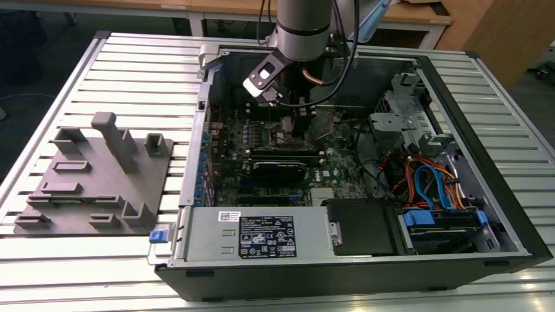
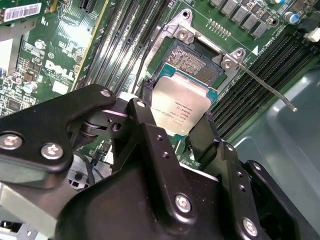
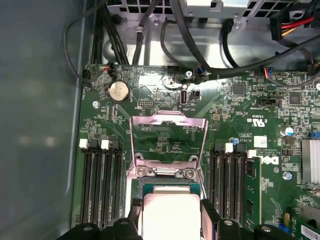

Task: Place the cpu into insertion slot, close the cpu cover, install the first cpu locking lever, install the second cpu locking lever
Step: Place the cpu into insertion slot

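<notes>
Exterior view's left: grey moulded plastic fixture plate [image 1: 91, 188] with upright blocks, flat on ribbed pale metal tabletop [image 1: 130, 65]. Centre to the exterior view's right: open black tower computer case [image 1: 494, 214], silver labelled power-supply box [image 1: 251, 235] along its lower edge, blue and orange cables [image 1: 427, 185] at lower right. First wrist view: round silver coin battery [image 3: 119, 91] on green circuit board [image 3: 165, 100], near long black memory slots [image 3: 100, 175].

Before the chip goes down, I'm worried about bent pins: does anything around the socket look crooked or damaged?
Nothing stands out. The gripper holds the chip over the open socket, whose visible contacts look even. The cover is swung up and the lever swung clear, as expected.
</notes>
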Motion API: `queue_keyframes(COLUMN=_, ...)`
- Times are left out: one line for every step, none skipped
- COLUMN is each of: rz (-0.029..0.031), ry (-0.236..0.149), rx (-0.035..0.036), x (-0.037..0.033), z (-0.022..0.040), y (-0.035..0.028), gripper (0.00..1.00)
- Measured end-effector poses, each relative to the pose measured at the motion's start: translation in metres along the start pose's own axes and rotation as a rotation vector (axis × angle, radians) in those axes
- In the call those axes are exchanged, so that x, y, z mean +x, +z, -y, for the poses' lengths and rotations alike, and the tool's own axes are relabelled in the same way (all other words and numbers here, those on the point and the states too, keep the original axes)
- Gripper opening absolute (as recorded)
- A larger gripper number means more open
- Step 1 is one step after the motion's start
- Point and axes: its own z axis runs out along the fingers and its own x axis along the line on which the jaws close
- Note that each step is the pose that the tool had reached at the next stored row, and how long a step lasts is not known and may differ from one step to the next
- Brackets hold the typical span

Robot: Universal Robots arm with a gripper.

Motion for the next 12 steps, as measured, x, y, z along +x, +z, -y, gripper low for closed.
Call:
queue_keyframes(rz=0.0001, ry=0.0, rx=0.0, x=0.0, z=0.0, y=0.0, gripper=0.54)
queue_keyframes(rz=0.0002, ry=0.0, rx=0.0001, x=0.0, z=0.0, y=0.0, gripper=0.54)
queue_keyframes(rz=0.0, ry=0.0, rx=0.0, x=0.0001, z=0.0001, y=0.0003, gripper=0.54)
queue_keyframes(rz=0.0001, ry=0.0, rx=0.0, x=0.0001, z=0.0001, y=0.0006, gripper=0.54)
queue_keyframes(rz=0.0, ry=0.0, rx=0.0, x=0.0001, z=0.0001, y=0.0007, gripper=0.54)
queue_keyframes(rz=0.0001, ry=0.0, rx=0.0, x=0.0001, z=0.0001, y=0.0007, gripper=0.54)
queue_keyframes(rz=0.0001, ry=0.0, rx=0.0, x=0.0001, z=0.0001, y=0.0007, gripper=0.54)
queue_keyframes(rz=0.0, ry=0.0, rx=0.0001, x=0.0001, z=0.0001, y=0.0007, gripper=0.54)
queue_keyframes(rz=0.0001, ry=0.0, rx=0.0, x=0.0001, z=0.0001, y=0.0007, gripper=0.54)
queue_keyframes(rz=0.0, ry=0.0, rx=0.0, x=0.0001, z=0.0001, y=0.0007, gripper=0.54)
queue_keyframes(rz=0.0, ry=0.0, rx=0.0, x=0.0001, z=0.0001, y=0.0008, gripper=0.54)
queue_keyframes(rz=-0.0001, ry=0.0, rx=-0.0001, x=0.0001, z=0.0001, y=0.001, gripper=0.54)
